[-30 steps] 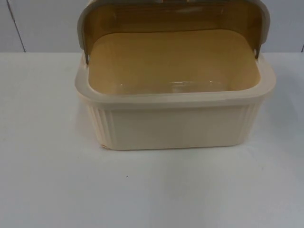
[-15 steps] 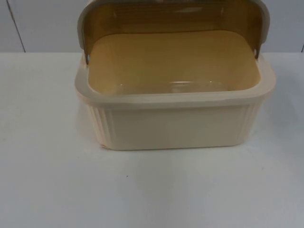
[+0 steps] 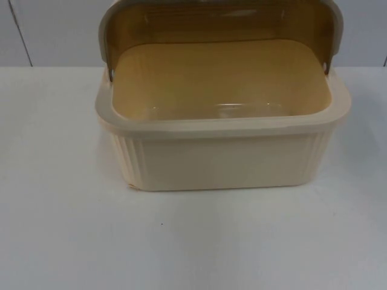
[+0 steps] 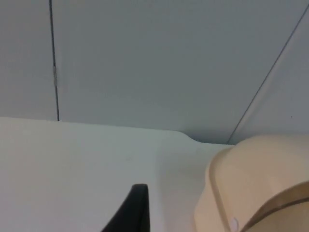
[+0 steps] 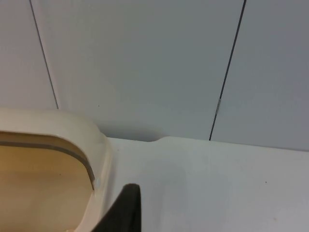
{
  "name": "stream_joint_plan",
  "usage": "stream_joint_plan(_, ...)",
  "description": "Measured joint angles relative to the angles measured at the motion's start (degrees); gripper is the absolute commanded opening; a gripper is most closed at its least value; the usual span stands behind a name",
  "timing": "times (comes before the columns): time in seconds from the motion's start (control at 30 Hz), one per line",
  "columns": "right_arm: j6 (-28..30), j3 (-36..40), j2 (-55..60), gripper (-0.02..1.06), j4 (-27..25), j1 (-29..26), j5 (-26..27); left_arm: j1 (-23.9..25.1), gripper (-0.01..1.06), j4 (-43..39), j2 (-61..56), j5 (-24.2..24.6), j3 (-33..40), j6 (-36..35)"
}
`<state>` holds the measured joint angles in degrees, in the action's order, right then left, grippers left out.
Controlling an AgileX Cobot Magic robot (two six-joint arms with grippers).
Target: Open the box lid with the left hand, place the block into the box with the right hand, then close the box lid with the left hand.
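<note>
The cream ribbed box stands in the middle of the table with its amber see-through lid rolled back and open. Its inside is bare. My left gripper hovers clear of the box, apart from the lid's cream frame. My right gripper is open and holds nothing. It hangs clear of the box and the lid's cream frame.
The white table spreads wide in front of the box and to both its sides. The grey partition wall rises right behind the box.
</note>
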<state>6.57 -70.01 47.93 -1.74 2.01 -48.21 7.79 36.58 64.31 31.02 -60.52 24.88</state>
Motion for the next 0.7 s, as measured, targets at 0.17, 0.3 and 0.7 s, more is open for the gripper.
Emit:
stream_joint_plan(0.17,0.0,0.0,0.0,1.05,0.0,0.0,-0.1,0.0,1.04,0.0,0.0,-0.9,0.0,0.0)
stream_joint_plan(0.3,0.0,0.0,0.0,1.05,0.0,0.0,-0.1,0.0,1.04,0.0,0.0,-3.2,0.0,0.0)
stream_joint_plan(0.7,0.0,0.0,0.0,1.05,-1.7,0.0,-0.1,0.0,1.04,-0.7,0.0,-3.2,0.0,0.1)
